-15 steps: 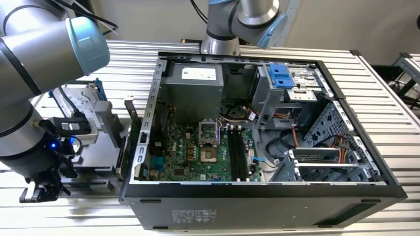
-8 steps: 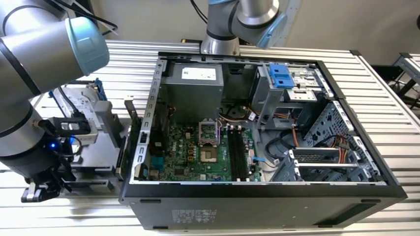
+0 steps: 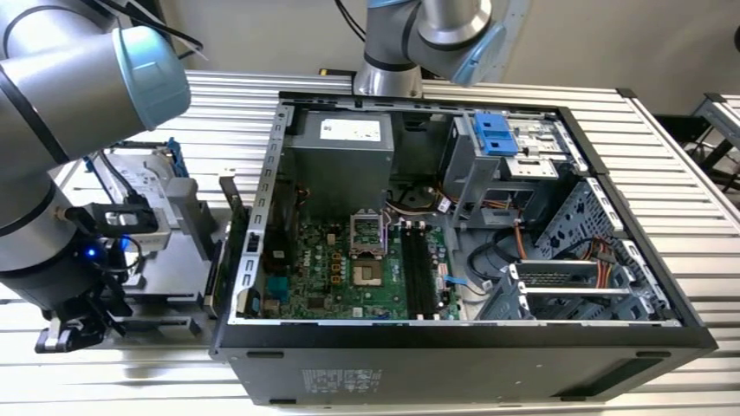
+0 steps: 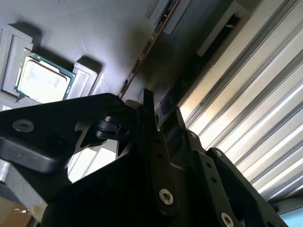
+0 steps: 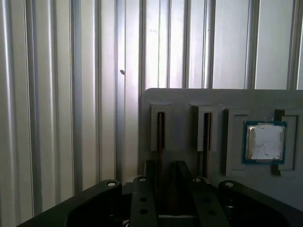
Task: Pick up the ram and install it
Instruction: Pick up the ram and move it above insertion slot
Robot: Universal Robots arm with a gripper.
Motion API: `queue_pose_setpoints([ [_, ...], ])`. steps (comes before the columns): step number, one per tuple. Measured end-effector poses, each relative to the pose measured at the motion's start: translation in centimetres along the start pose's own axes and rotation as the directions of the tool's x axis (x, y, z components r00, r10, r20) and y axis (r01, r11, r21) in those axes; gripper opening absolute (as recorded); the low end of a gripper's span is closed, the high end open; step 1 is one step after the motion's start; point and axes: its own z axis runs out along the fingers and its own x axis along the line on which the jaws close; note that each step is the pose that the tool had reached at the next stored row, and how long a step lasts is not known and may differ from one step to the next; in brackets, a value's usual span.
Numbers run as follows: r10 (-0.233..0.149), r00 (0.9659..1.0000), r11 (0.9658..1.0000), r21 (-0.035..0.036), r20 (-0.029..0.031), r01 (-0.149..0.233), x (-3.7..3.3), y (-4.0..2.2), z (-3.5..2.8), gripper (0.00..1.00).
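Ram (image 5: pixel 160 130): a thin dark stick that stood on edge in a narrow slot of the gray holder (image 5: pixel 189 97). In the second wrist view it appeared as a slim coppery edge (image 4: pixel 151 46) running across the holder's face.
Ram's place: in the holder on the table, outside the computer case, not in the motherboard.
Gripper (image 5: pixel 166 165): its two dark fingers (image 5: pixel 150 172) were apart with a clear gap between them. The ram's line ran into that gap, close beside one finger. Whether any finger touched the stick could not be told.
Neighbouring stick (image 5: pixel 207 135): a second dark stick stood on edge in the next slot, parallel to the ram.
Processor (image 5: pixel 264 142): a square silver chip lay flat in a recess of the holder, beyond the second stick.
Table (image 5: pixel 57 94): ribbed metal that carried the holder.
Arm (image 3: pixel 69 104): it reached down at the exterior view's left, above the holder's area.
Computer case (image 3: pixel 463 364): it lay open on the table, at the exterior view's right of the arm.
Motherboard (image 3: pixel 347 277): green, on the case floor, with long dark memory slots (image 3: pixel 422 269) near its middle.
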Motion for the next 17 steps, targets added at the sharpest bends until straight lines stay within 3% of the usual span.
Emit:
queue_pose_setpoints([
  [14, 0.0, 1.0, 1.0, 0.0002, 0.0007, 0.0, -0.01, 0.02, -0.47, 1.0],
  [15, 0.0, 1.0, 1.0, 0.0001, 0.0009, 0.0, -0.01, 0.02, -0.47, 0.0],
  [17, 0.0, 1.0, 1.0, 0.0, 0.0011, 0.0, -0.01, 0.02, -0.48, 0.0],
])
